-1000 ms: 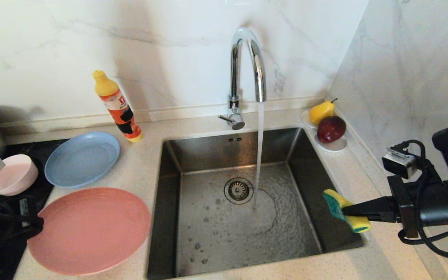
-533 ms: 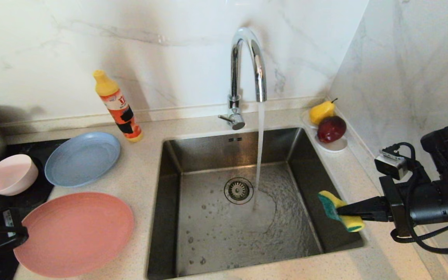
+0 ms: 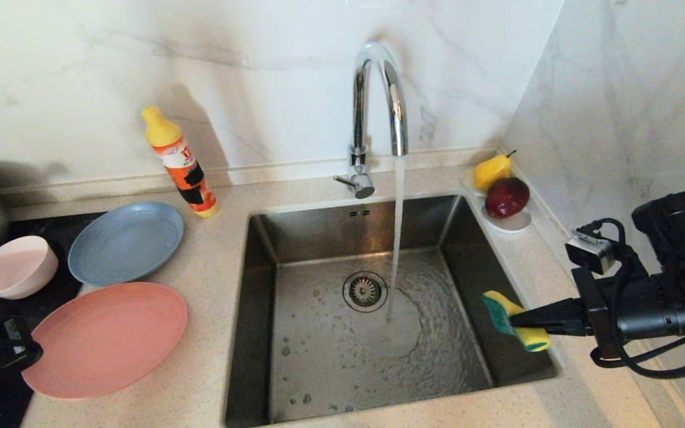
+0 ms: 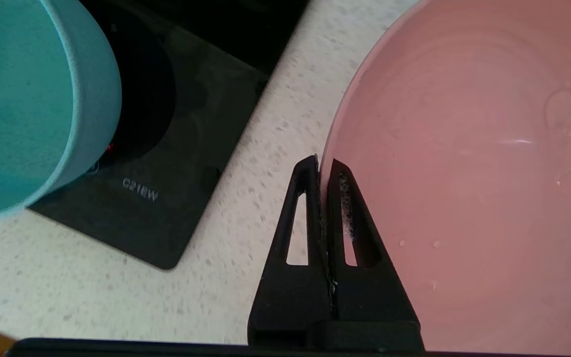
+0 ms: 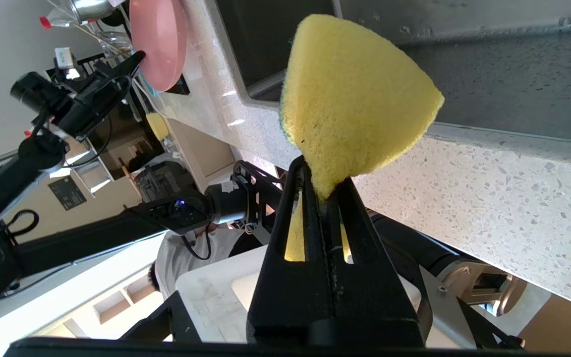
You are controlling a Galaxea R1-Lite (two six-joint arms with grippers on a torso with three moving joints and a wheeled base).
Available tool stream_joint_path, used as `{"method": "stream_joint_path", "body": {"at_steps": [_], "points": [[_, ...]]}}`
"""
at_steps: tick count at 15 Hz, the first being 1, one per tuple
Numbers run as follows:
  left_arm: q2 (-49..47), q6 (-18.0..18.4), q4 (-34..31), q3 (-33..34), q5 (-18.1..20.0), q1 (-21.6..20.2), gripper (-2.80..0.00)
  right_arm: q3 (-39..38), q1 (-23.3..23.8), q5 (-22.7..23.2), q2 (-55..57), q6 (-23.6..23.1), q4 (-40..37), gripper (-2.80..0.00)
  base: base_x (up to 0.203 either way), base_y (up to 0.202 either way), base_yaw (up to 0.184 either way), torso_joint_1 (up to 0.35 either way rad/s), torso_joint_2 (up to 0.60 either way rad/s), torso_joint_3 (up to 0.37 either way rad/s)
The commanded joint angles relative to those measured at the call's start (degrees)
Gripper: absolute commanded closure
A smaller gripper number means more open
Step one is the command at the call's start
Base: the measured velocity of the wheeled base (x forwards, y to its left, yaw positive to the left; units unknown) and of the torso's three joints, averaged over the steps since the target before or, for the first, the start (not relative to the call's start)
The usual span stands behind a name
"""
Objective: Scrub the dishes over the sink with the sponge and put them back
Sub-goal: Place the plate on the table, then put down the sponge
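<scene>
Being lowered away from the steel sink [image 3: 271,238] onto the counter, the big, stiff, wet-slippery salmon-pink plate [image 3: 104,336] has its thin rim clamped in the left jaws [image 4: 321,166], while the right jaws [image 5: 322,191] squeeze the soft yellow-green sponge [image 3: 512,321] beside the sink.

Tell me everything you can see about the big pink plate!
The salmon-pink plate is round, wide and smooth, and looks like matte plastic, with a few water drops on it. It is over the speckled counter left of the sink, in front of the grey-blue plate. The left gripper is shut on its rim, one finger above and one below. The plate is being lowered onto the counter.
</scene>
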State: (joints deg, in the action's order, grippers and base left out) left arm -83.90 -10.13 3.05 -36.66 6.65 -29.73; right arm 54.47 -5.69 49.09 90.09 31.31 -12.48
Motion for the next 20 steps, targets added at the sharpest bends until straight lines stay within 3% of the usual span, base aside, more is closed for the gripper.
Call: {"method": "stream_joint_path", "body": {"at_steps": [1,5,6,8,11,14,15,18,20], "points": [[-3.21,-0.06,0.55,-0.01,0.21,-0.94,0.0,0.2,-0.02,0.39,0.61,0.25,-0.09,0.0,0.0,0.0,0.0,0.0,0.0,0.0],[-4.94,0.15,0.61,-1.01,0.14,-1.97,0.0,0.34,-0.1,0.39,0.79,0.29,-0.13,0.0,0.0,0.0,0.0,0.0,0.0,0.0],[-5.31,0.46,0.55,-0.87,0.12,-2.0,-2.8,0.64,-0.11,0.39,0.96,0.42,-0.17,0.0,0.0,0.0,0.0,0.0,0.0,0.0],[-4.95,0.29,0.71,-0.96,0.54,-2.09,-2.8,0.73,-0.11,0.39,0.7,0.51,-0.26,0.0,0.0,0.0,0.0,0.0,0.0,0.0],[-2.68,0.03,0.73,-1.39,4.68,-2.09,-2.8,0.9,-0.81,0.39,0.43,0.6,-0.26,0.0,0.0,0.0,0.0,0.0,0.0,0.0],[-1.33,-0.52,0.28,-6.58,5.01,-1.95,-2.8,0.73,-1.6,0.3,1.07,0.6,-0.26,0.0,0.0,0.0,0.0,0.0,0.0,0.0],[-0.65,-0.64,-0.08,-8.92,5.03,-1.79,0.0,0.73,-1.6,0.22,0.99,0.6,-0.31,0.0,0.0,0.0,0.0,0.0,0.0,0.0],[0.2,-0.13,0.49,-14.87,5.09,0.36,0.0,0.99,-1.95,-0.05,-0.36,0.68,-0.78,0.0,0.0,0.0,0.0,0.0,0.0,0.0],[-0.1,0.8,0.82,-17.39,3.91,4.59,0.0,0.99,-2.57,-0.98,-1.15,0.69,-0.88,0.0,0.0,0.0,0.0,0.0,0.0,0.0]]}}
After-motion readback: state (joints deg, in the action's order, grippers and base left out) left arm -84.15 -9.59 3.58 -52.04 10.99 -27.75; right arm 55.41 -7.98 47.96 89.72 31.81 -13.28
